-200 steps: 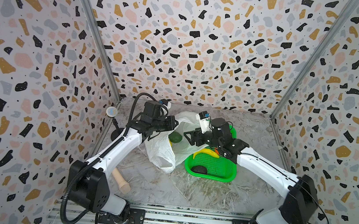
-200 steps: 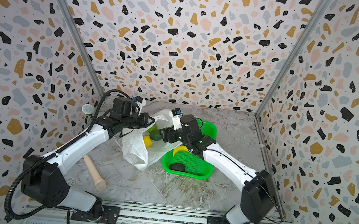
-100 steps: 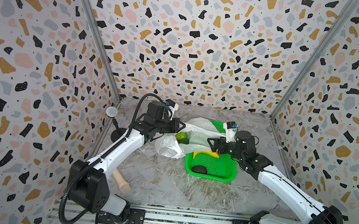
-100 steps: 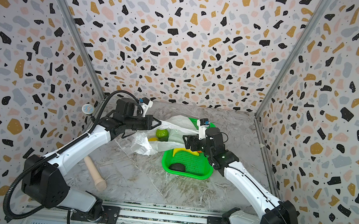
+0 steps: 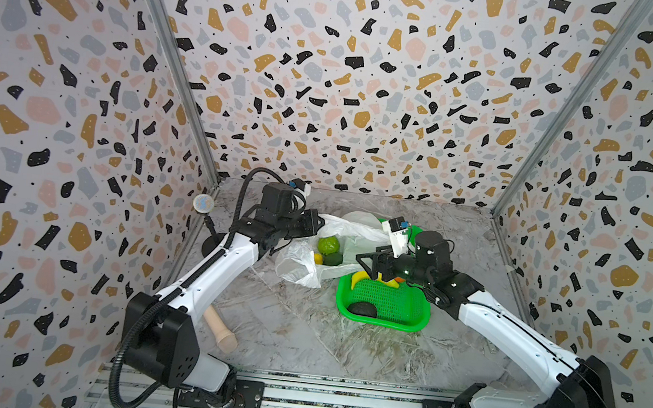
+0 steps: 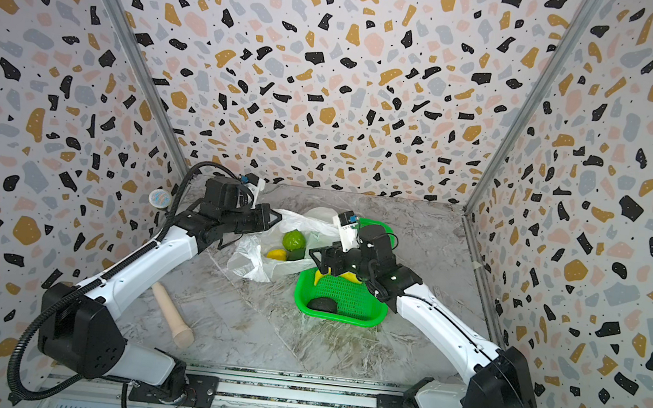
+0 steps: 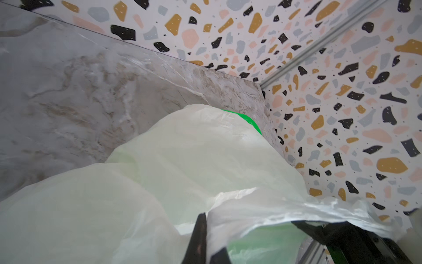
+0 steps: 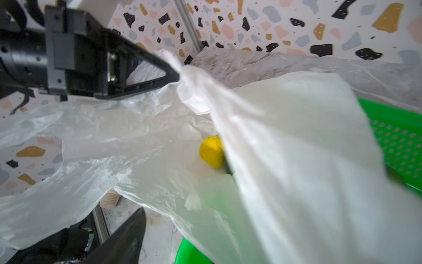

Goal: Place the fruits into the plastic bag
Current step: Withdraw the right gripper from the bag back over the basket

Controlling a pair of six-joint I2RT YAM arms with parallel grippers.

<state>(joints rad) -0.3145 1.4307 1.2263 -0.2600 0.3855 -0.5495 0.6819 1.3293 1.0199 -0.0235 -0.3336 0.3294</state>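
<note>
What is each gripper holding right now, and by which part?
The left gripper is shut on the plastic bag, pinching a bunched bit of the edge at its mouth. The right gripper is open and holds nothing.

Two matching arms on show: the left arm (image 5: 216, 272) and right arm (image 5: 510, 339) both wear smooth white shells on the long links, dotted with small dark screws, with chunky matte-black housings at every joint and a big black shoulder block (image 5: 578, 405) at the base. A ribbed black cable conduit (image 6: 18, 345) loops along the left one, and each wrist carries a small white camera module (image 5: 396, 238) with a blue spot. Up close, the left gripper (image 8: 172, 77) is all black, with triangular open-frame fingers and bright silver screw heads.
</note>
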